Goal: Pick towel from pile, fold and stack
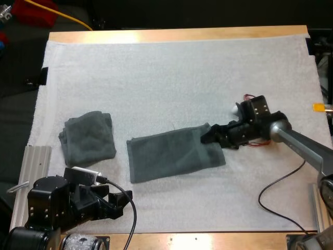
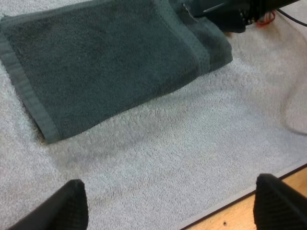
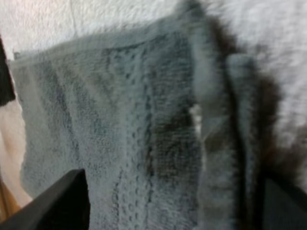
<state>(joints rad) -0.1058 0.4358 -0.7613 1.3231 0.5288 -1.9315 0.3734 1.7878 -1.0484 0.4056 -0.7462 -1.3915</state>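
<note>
Looking down from the high view, you see the flat towel [image 1: 174, 156] lying dark grey-green in the middle of the white mat [image 1: 182, 78], long side running left to right. The right hand [image 1: 208, 136] sits at its right end, over the far corner. A folded towel [image 1: 88, 138] lies close by to the left. Your left hand [image 1: 120, 200] is raised high near the bench's [image 1: 171, 34] near edge, clear of both towels.

From the left wrist view, the left hand [image 2: 170, 203] has its fingers [image 2: 62, 208] wide apart over bare mat [image 2: 182, 158], gripping nothing. The flat towel [image 2: 110, 62] lies beyond them, with the right hand [image 2: 216, 12] at its far end.

From the right wrist view, the right hand [image 3: 172, 201] has its fingers [image 3: 60, 201] spread apart over the flat towel [image 3: 120, 124], not clamped on it. A raised fold runs along the towel's edge beside the mat [image 3: 268, 43].
</note>
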